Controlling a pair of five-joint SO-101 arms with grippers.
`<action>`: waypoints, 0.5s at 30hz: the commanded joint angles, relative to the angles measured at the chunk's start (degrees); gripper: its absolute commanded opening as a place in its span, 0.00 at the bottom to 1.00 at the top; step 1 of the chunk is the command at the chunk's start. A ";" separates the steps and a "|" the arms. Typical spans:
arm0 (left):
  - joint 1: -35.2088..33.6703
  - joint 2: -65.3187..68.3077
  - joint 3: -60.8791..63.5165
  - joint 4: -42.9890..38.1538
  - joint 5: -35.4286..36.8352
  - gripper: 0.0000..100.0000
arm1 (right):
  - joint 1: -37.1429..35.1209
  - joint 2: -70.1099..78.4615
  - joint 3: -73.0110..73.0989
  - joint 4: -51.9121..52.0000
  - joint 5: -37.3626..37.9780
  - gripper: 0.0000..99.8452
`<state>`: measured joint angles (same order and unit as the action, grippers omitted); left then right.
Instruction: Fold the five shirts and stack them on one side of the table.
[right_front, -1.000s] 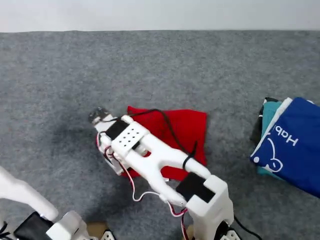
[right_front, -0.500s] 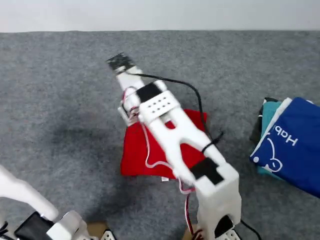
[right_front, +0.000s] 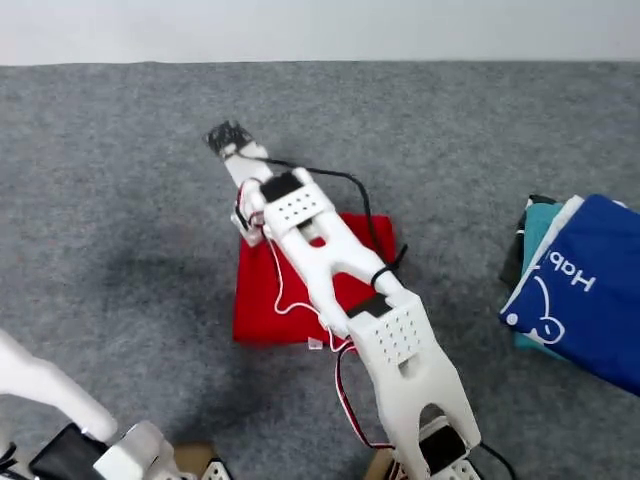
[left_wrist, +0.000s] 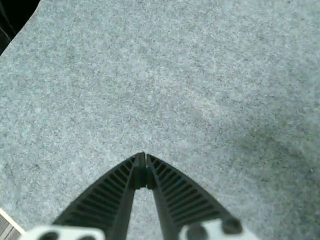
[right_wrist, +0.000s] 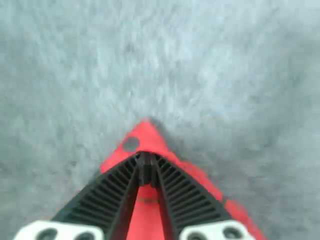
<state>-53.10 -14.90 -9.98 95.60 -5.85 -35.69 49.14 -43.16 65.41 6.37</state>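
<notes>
A red shirt lies folded in a rough square at the table's middle, partly under the right arm. My right gripper is low past the shirt's far left corner, fingers shut, with red cloth seen at the tip. In the right wrist view the shut gripper points down at a corner of the red shirt on the grey felt. My left gripper is shut over bare grey felt, and its white arm sits at the near left edge.
A stack of folded shirts sits at the right edge, blue on top with teal and black beneath. Grey felt covers the table. Cables trail along the right arm.
The right arm swung from the shirt's near left side away to beyond its far left corner. The red shirt shifted slightly left and now lies squarer.
</notes>
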 joint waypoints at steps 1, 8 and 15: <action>-0.09 -2.11 -0.13 -0.97 -0.35 0.00 | 0.31 -1.27 -14.51 11.82 0.53 0.01; 0.09 -2.11 -0.13 -0.88 -0.35 0.00 | 1.98 -0.84 -30.24 37.14 0.35 0.01; 0.18 -6.42 -0.13 0.79 -0.35 0.00 | 4.35 -9.19 -21.27 37.76 -1.76 0.01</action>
<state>-53.10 -16.75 -9.98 95.78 -5.85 -32.35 47.56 -68.40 100.48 5.93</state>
